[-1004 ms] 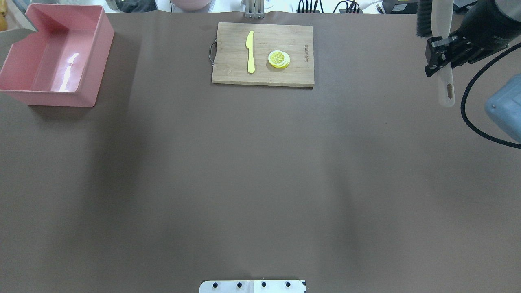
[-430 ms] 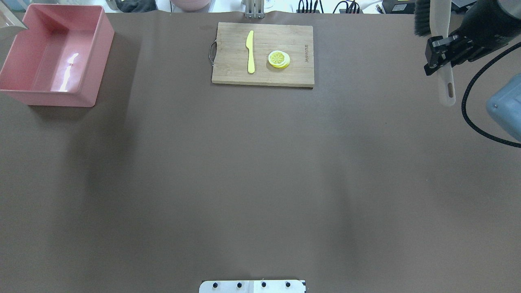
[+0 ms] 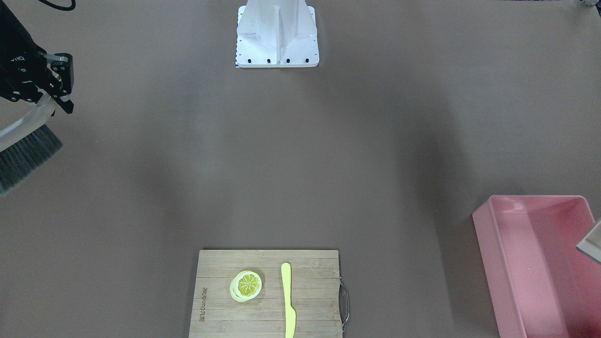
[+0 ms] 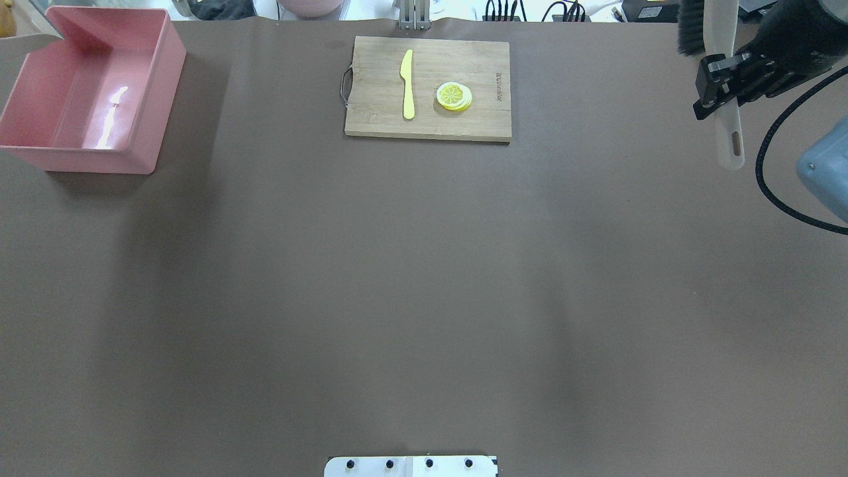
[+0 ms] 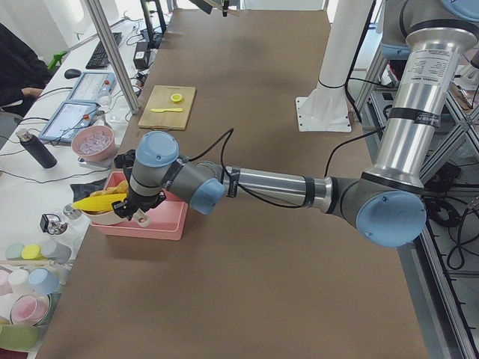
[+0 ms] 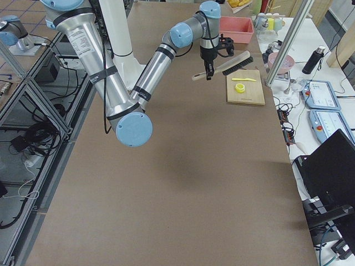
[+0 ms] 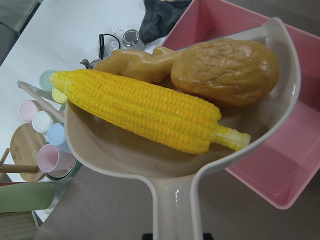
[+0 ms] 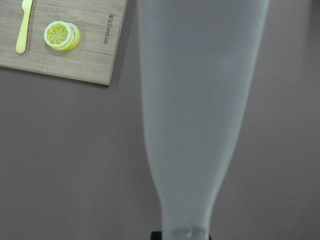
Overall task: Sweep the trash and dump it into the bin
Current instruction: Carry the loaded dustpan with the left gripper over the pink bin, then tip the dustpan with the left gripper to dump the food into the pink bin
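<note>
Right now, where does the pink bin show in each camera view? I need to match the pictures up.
Exterior front-facing: the bin is lower right, cut by the edge.
Overhead exterior: upper left corner.
Exterior left: left of middle.
Exterior right: top, right of centre.
Left wrist-mounted: upper right and right side.
Right wrist-mounted: not in it.
Shared landmark: the cutting board, missing only from the left wrist view.

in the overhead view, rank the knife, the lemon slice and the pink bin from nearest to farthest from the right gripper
From the right gripper, at the view's right edge:
1. lemon slice, on the right part of the cutting board.
2. knife, just left of the slice on the same board.
3. pink bin, in the far left corner.
</note>
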